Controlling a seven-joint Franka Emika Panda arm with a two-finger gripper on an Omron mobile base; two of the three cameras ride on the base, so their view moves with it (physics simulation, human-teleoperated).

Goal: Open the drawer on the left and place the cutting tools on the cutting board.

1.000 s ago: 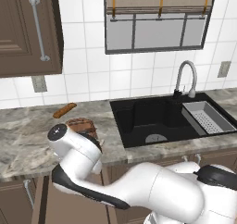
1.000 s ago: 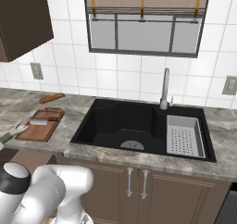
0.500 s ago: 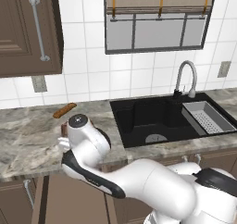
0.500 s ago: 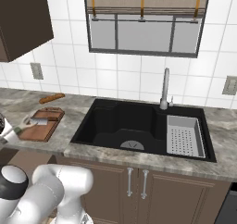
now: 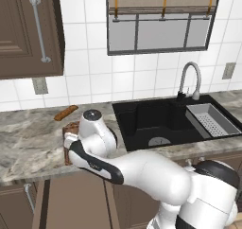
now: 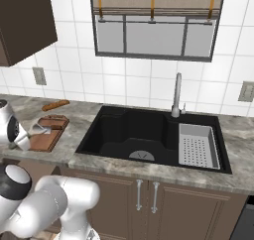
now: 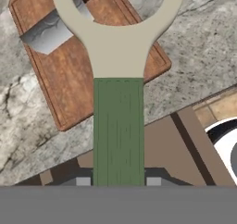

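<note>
My gripper [image 7: 118, 181] is shut on the green handle of the Y-shaped peeler [image 7: 118, 126], whose pale head hangs over the cutting board [image 7: 69, 75]. The board is reddish-brown with a grooved border and lies on the marble counter. A pale grey flat bladed tool [image 7: 46, 33] rests on it. From the right base view, the hand and gripper [image 6: 26, 141] sit at the board's [image 6: 49, 135] near-left edge, with the grey tool [image 6: 38, 129] on it. Below the counter edge the brown drawer [image 7: 162, 144] stands open. My arm hides most of the board [image 5: 67, 128] in the left base view.
An orange-brown bread stick [image 5: 66, 112] lies on the counter behind the board. A black sink [image 6: 144, 135] with a grey strainer tray [image 6: 197, 145] and a faucet [image 6: 176, 95] lies to the right. A dark wall cabinet [image 5: 28, 31] hangs above left.
The arm has swung up and toward the back, from low at the left to over the cutting board, carrying the peeler. The grey tool has stayed on the board.
</note>
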